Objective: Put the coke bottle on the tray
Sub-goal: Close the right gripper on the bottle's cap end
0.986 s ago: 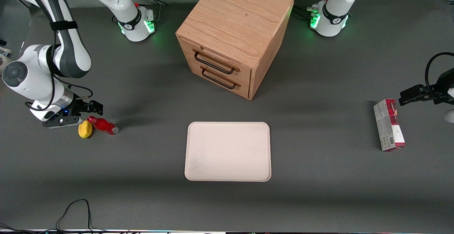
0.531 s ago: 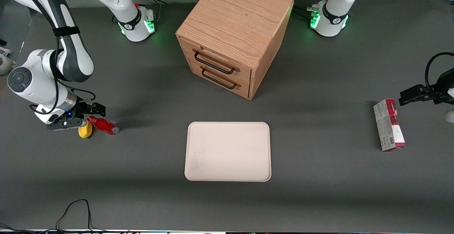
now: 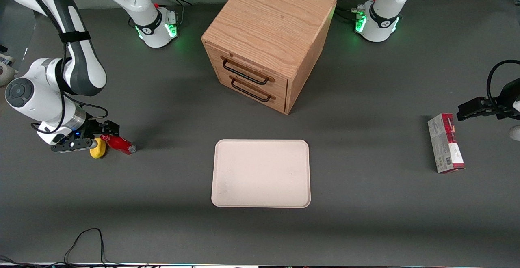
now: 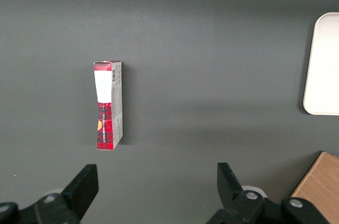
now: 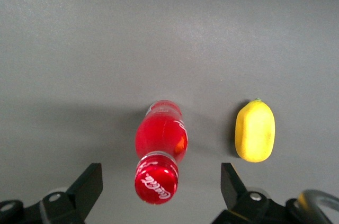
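Note:
The coke bottle (image 3: 120, 144) is a tiny red bottle standing upright on the dark table, toward the working arm's end. In the right wrist view the coke bottle (image 5: 160, 147) points its red cap at the camera. My right gripper (image 3: 97, 135) hangs above the bottle's cap end, and in the right wrist view the gripper (image 5: 159, 187) is open with the cap between its two black fingers, touching neither. The tray (image 3: 261, 173) is cream, flat and lies near the table's middle, nearer the front camera than the cabinet.
A yellow lemon-like object (image 3: 98, 149) lies right beside the bottle; it also shows in the right wrist view (image 5: 255, 131). A wooden two-drawer cabinet (image 3: 266, 40) stands farther back. A red-and-white carton box (image 3: 445, 143) lies toward the parked arm's end.
My right gripper has shifted slightly over the bottle's cap end and sits a little lower than a second ago. The bottle, lemon and tray have not moved.

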You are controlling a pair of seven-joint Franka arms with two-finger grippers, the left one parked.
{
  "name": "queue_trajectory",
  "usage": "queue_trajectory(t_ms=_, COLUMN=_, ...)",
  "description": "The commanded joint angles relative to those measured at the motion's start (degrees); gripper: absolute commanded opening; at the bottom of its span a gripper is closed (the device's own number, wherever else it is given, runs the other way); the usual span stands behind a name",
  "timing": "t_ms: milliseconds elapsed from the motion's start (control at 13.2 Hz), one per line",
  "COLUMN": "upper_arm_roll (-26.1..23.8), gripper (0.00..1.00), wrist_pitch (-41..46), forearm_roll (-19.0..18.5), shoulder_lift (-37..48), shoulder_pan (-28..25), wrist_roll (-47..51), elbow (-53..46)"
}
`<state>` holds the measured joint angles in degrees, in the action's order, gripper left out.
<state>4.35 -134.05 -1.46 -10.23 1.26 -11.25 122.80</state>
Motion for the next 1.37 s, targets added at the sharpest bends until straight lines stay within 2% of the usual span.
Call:
queue_trajectory(t_ms=0, upper_arm_roll=0.05, gripper=0.79, wrist_pitch=-0.15, forearm_roll=1.2, shoulder_lift=-1.28, shoulder_pan=-0.29, wrist_roll=-1.05, elbow=-1.34)
queue_trajectory(t_ms=76, upper_arm_roll=0.05, gripper=0.69, wrist_pitch=-0.15, forearm_roll=1.2, shoulder_lift=-1.28, shoulder_pan=-0.29, wrist_roll=-1.05, elbow=-1.34)
queue_trajectory(t_ms=228, upper_arm_roll=0.05, gripper=0.4, wrist_pitch=-0.15, forearm_roll=1.2, shoulder_lift=-1.28, shoulder_pan=-0.29, wrist_roll=-1.14, elbow=-1.34)
queue_trajectory(t_ms=303, upper_arm_roll=0.05, gripper=0.3, wrist_pitch=-0.15, forearm_roll=1.2, shoulder_lift=-1.28, shoulder_pan=-0.29, wrist_roll=-1.14, elbow=-1.34)
queue_trajectory(t_ms=455, upper_arm_roll=0.05, gripper=0.09, wrist_pitch=-0.15, forearm_roll=1.2, shoulder_lift=-1.28, shoulder_pan=-0.29, wrist_roll=-1.14, elbow=-1.34)
queue_trajectory(t_ms=531, upper_arm_roll=0.05, gripper=0.03, wrist_pitch=-0.07, forearm_roll=1.2, shoulder_lift=-1.28, shoulder_pan=-0.29, wrist_roll=-1.14, elbow=-1.6)
queue_trajectory(t_ms=759, upper_arm_roll=-0.04, gripper=0.02, wrist_pitch=0.28, forearm_roll=1.2, shoulder_lift=-0.67, shoulder_pan=-0.29, wrist_roll=-1.05, elbow=-2.3)
queue_trajectory(t_ms=834, upper_arm_roll=-0.04, gripper=0.02, wrist_pitch=2.98, forearm_roll=1.29, shoulder_lift=-0.23, shoulder_pan=-0.29, wrist_roll=-1.05, elbow=-4.13)
queue_trajectory(t_ms=1290, upper_arm_roll=0.05, gripper=0.02, wrist_pitch=37.41, forearm_roll=2.69, shoulder_lift=-0.32, shoulder_pan=-0.29, wrist_roll=-1.05, elbow=-33.9)
